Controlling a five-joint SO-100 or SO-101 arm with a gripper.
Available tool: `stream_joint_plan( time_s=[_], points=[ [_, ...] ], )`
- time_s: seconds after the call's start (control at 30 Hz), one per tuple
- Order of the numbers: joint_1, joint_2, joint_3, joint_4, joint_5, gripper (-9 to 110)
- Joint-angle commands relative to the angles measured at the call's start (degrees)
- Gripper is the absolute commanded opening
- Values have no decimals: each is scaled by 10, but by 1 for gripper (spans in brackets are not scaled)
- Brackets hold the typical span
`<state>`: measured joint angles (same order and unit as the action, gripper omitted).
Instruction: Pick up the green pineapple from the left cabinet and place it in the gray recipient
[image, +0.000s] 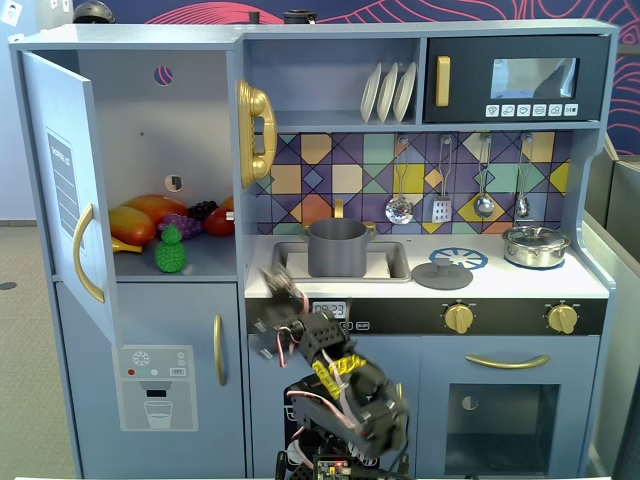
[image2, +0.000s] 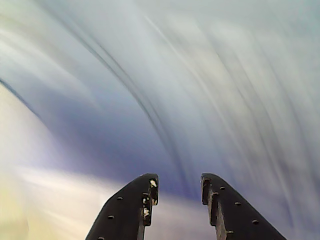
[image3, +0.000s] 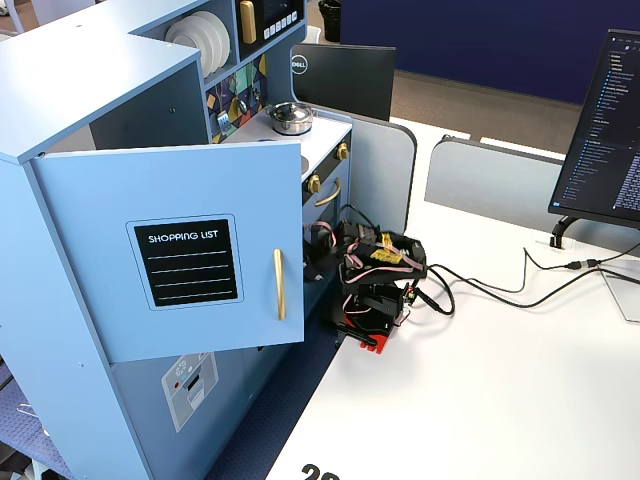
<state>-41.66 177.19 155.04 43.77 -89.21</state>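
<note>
The green pineapple (image: 170, 250) stands at the front of the shelf in the left cabinet (image: 150, 130), whose door (image: 62, 195) is swung wide open. The gray recipient (image: 337, 247) sits in the sink to the right of the cabinet. My gripper (image: 279, 284) is low, in front of the counter edge, below the sink and to the right of the pineapple, and looks blurred. In the wrist view my gripper (image2: 177, 182) is open and empty, and the background is a motion smear. The pineapple and recipient are hidden in the side fixed view.
A mango (image: 133, 226), purple grapes (image: 181, 223) and a red fruit (image: 220, 221) lie behind the pineapple. A gray lid (image: 441, 272) and a steel lidded pot (image: 535, 245) sit on the counter. The open door (image3: 175, 250) stands beside my arm (image3: 378, 268).
</note>
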Motion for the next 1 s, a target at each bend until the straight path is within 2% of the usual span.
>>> stream_joint_plan(
  time_s=[0.0, 0.07, 0.4, 0.63, 0.73, 0.97],
  points=[
    [-135, -81, -84, -296, -91, 0],
    [-148, -109, -93, -352, -127, 0],
    [-98, -236, -163, -426, -81, 17],
    [-72, -352, -212, -541, 32, 41],
    [-67, -385, -214, -601, 54, 43],
    [-42, -443, -229, -642, 52, 45]
  ],
)
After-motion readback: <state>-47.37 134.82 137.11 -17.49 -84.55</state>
